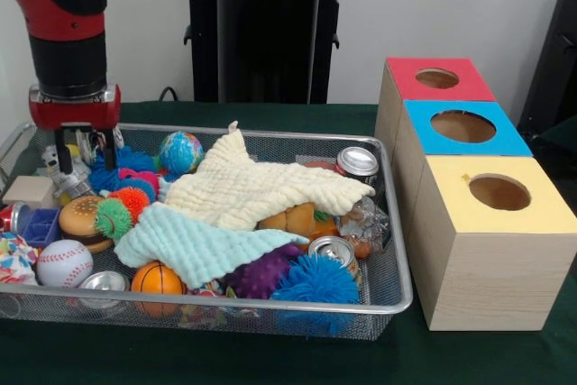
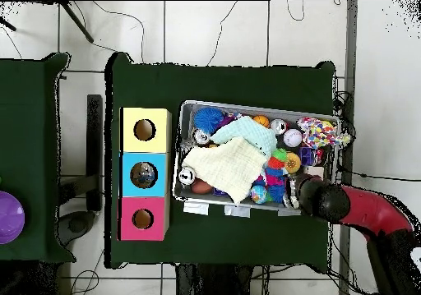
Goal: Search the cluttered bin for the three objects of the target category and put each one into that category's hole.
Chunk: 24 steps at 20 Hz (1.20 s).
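Three wooden boxes, each with round hole on top, stand in row just beside wire mesh bin (image 1: 397,299): red box (image 1: 437,79), blue box (image 1: 462,126), yellow box (image 1: 499,193). Bin crammed: cream cloth (image 1: 252,188) and mint cloth (image 1: 194,248) lie over toys. Baseball (image 1: 64,263), basketball (image 1: 157,279), globe ball (image 1: 180,151), burger toy (image 1: 81,219), cans (image 1: 358,164), spiky balls. Gripper (image 1: 74,146) hangs at bin's end farthest from boxes; fingers are wide open. No readable writing.
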Motion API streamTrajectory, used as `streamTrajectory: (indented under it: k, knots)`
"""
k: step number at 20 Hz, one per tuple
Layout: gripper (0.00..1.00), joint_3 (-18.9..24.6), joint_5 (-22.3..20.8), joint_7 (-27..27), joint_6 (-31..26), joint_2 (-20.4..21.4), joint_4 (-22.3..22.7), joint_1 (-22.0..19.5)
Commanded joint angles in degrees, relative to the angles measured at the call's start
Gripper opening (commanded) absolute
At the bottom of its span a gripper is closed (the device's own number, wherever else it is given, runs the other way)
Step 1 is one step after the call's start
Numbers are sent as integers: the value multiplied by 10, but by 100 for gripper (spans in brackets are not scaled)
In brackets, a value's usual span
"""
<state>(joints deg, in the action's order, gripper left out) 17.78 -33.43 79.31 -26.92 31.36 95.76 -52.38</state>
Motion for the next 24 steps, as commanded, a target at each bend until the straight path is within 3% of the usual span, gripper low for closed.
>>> streamTrajectory:
  k: [1, 6, 16, 24]
  knots:
    - [100, 37, -36, -33, 29, -82, -47, -20]
    - [100, 25, -53, -13, 64, -100, -50, -14]
    - [100, 49, -71, -52, 72, -174, -107, -43]
    - [100, -1, -59, 61, 125, -176, -79, 21]
